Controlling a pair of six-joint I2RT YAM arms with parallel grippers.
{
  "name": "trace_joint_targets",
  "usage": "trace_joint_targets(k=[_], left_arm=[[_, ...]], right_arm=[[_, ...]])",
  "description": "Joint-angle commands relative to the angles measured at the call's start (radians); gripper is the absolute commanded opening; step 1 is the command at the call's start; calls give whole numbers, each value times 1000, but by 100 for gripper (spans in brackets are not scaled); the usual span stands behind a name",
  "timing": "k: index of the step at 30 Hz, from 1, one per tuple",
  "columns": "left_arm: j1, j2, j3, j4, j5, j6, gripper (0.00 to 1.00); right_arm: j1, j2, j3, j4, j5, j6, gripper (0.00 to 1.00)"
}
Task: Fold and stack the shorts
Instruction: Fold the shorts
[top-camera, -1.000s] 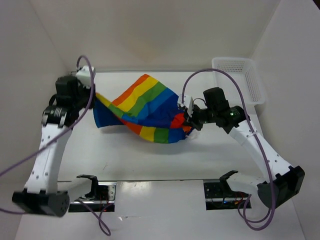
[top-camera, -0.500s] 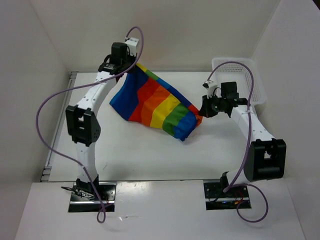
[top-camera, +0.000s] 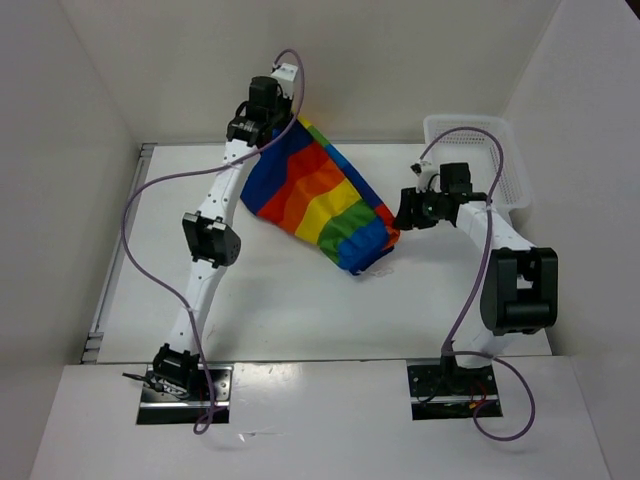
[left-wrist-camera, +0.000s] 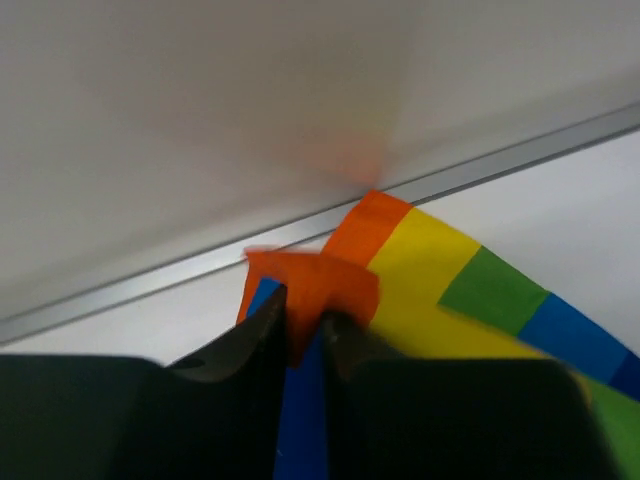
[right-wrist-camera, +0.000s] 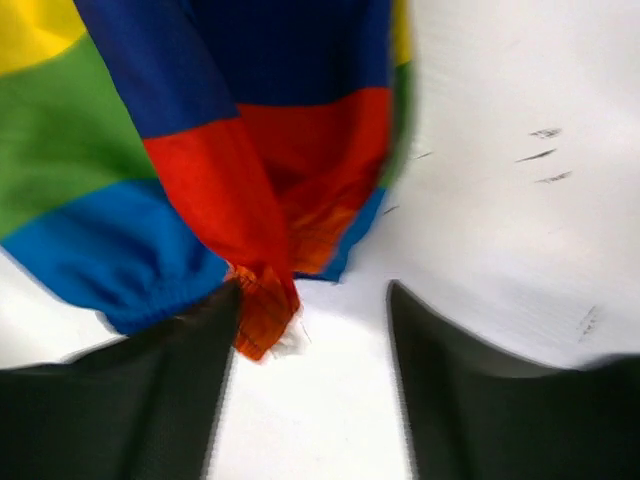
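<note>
The fold is barely begun. The shorts (top-camera: 320, 195) are one loose, slanting sheet, not a flat folded packet. Their upper corner is lifted at the far side of the table (top-camera: 280, 300), and the lower end droops to the surface near the middle. No crease is set and nothing looks stacked yet.

The left gripper (top-camera: 278, 122) is reached far back and high, with its jaws just starting to open on an orange corner of the cloth. In its wrist view the fingers (left-wrist-camera: 262, 335) are on the fabric with a slight gap. The right gripper (top-camera: 402, 217) sits just beside the low right end of the shorts with its jaws spread. Its wrist view shows bare table between the fingers (right-wrist-camera: 200, 350), and a frayed orange edge hangs against the left one (brushing it, not clamped, as far as I can judge).

So nearly everything is left to do: lay the cloth flat, bring one half over the other, square it up and set it in place.

The table is smooth, glossy and white, with a few dark scuffs (right-wrist-camera: 545, 155) near the right gripper. A metal strip (left-wrist-camera: 500, 150) runs along its back edge where it meets the plain white walls (top-camera: 400, 60) that close in the back and both sides. A white mesh basket (top-camera: 465, 119) stands in the far right corner, apart from the shorts.
</note>
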Motion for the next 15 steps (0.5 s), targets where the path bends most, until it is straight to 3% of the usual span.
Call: trace_joint_targets(k=[1,2,7,10,15], left_arm=[[-1,55,103,-41,-113,1,28],[-1,55,120,-59,-113,1,62],[34,58,180,-154,-40,1,99],[65,32,180,-208,29,1,100],[170,-9,143,-376,169,1,100]], right_arm=[[-12,22,81,30,60,20,69],[-12,31,121,30,72,20,84],[-12,31,242,-42,92,41,86],[-12,20,253,-82,83,18,86],[66,-14,126,-60,92,27,85]])
